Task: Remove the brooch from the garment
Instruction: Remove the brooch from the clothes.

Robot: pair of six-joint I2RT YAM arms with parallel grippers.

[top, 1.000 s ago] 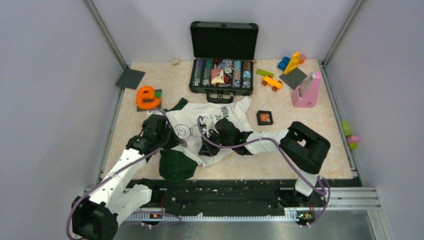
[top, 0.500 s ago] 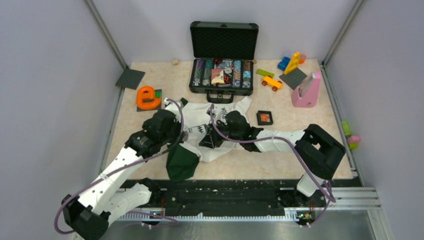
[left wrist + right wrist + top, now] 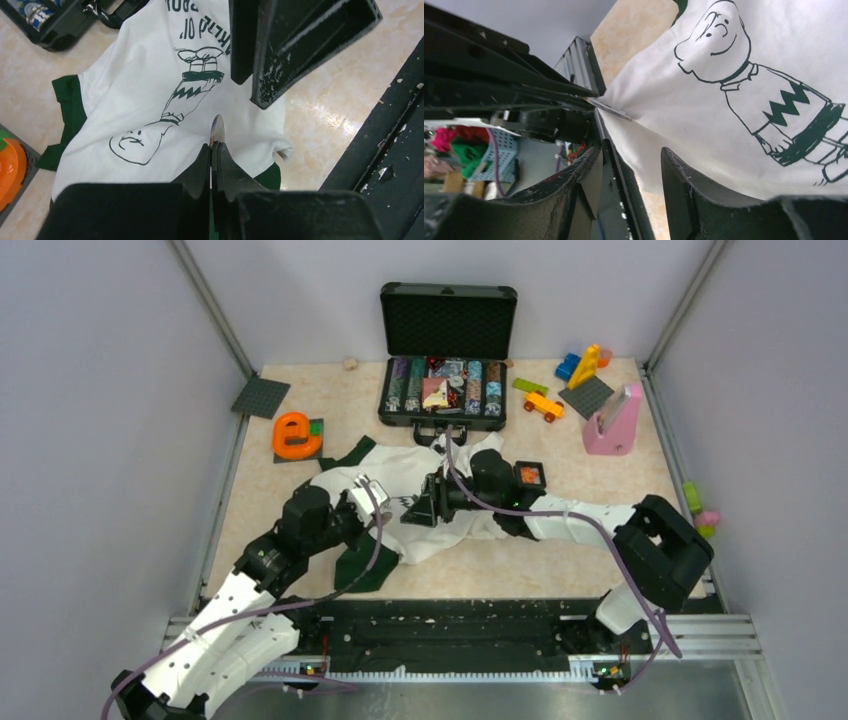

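Brooch (image 3: 216, 131) looks to be the thin shiny sliver nipped in my fully closed left pincer (image 3: 214, 145), w/ white t-shirt (image 3: 135, 95) on tabletop (image 3: 320, 115) tented up to it, so not free yet imo; right pincer (image 3: 630, 152) approx half open, empty.

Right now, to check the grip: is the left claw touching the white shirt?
Touching. Right wrist view: the shirt tents to a peak pinched in the shut left claw.

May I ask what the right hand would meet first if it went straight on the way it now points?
Probably the white shirt, its fold raised straight ahead of the open right hand; the shut left hand pinches it just behind. Depth is unclear.
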